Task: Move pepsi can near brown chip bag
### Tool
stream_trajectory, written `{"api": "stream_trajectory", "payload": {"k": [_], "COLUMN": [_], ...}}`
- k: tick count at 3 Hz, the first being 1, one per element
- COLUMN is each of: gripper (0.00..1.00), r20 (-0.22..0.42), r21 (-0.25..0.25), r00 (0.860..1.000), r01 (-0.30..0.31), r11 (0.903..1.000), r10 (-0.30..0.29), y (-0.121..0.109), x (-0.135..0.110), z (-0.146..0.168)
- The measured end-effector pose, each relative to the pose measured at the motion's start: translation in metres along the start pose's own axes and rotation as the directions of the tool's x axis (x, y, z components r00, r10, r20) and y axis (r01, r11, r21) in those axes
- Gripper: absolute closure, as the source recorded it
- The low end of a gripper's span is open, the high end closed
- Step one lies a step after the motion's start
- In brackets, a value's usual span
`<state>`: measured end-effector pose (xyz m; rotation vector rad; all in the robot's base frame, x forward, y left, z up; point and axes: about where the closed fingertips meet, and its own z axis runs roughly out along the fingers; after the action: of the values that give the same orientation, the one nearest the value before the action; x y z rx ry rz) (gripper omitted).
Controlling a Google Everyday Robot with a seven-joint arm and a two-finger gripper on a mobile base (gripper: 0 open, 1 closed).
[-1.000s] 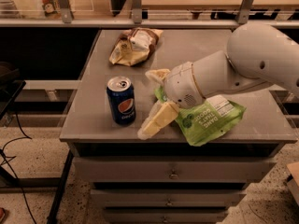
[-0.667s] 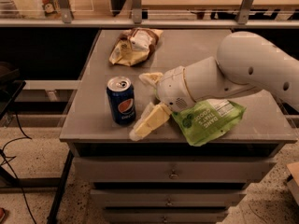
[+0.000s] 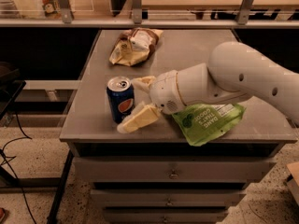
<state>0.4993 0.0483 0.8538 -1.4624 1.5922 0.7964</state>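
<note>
The pepsi can [image 3: 120, 99] stands upright near the front left of the grey table [image 3: 187, 50]. The brown chip bag [image 3: 133, 45] lies at the back of the table, behind the can and apart from it. My gripper [image 3: 130, 103] reaches in from the right on a white arm [image 3: 233, 76]. It is open, with one cream finger [image 3: 142, 81] behind the can's right side and the other [image 3: 138, 119] in front of it. The fingers are close against the can and not closed on it.
A bright green bag [image 3: 208, 120] lies at the front right, partly under my arm. The table's front edge is just in front of the can. A shelf rail [image 3: 140, 22] runs behind the table. Drawers [image 3: 173, 174] sit below.
My arm has moved left towards the pepsi can, and the open fingers now flank its right side. The can and both bags have not moved.
</note>
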Motion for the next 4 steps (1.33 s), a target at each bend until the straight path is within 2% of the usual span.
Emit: {"api": "stream_trajectory", "payload": {"k": [2, 3, 4], "gripper": [0.63, 0.74, 0.89], "r20": [0.04, 0.047, 0.048], "r21": [0.015, 0.025, 0.03], "r00": [0.999, 0.999, 0.998], "r01": [-0.017, -0.028, -0.028], "r11": [0.9997, 0.9993, 0.9991], "r10": [0.016, 0.027, 0.027], "y": [-0.004, -0.006, -0.019], "x": [-0.006, -0.007, -0.015], "z": [0.01, 0.011, 0.012]}}
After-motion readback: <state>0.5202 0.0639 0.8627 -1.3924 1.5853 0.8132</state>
